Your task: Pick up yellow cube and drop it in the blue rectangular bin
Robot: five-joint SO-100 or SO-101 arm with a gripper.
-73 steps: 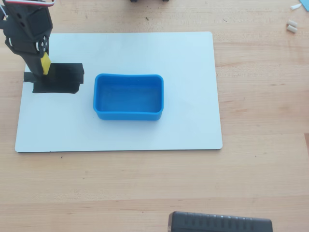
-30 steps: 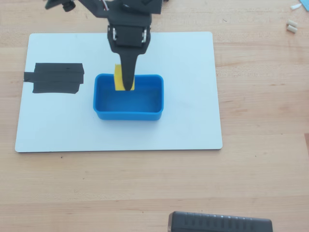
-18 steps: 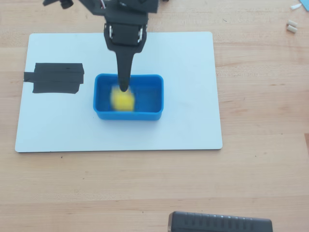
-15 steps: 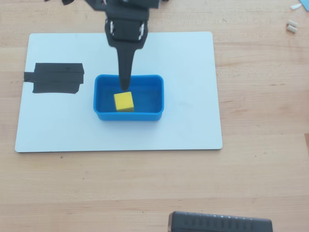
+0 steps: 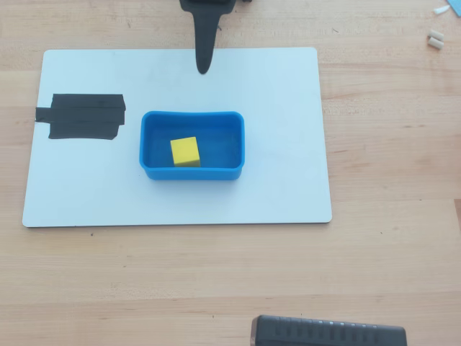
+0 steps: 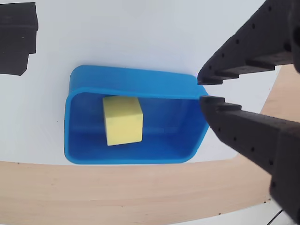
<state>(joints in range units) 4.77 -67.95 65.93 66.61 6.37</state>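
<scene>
Overhead view: yellow cube rests inside the blue rectangular bin — drop apparently done (task complete); the gripper, empty and nearly closed, hangs clear.

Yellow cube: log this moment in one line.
yellow cube: in blue bin | gripper: empty, jaws nearly closed, clear of bin

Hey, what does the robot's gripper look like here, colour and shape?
The gripper is matte black plastic. In the wrist view its two fingers have stepped, toothed inner edges and small dimples. From overhead, it shows as a narrow black finger tapering to a rounded tip. No cables or markings show.
</scene>
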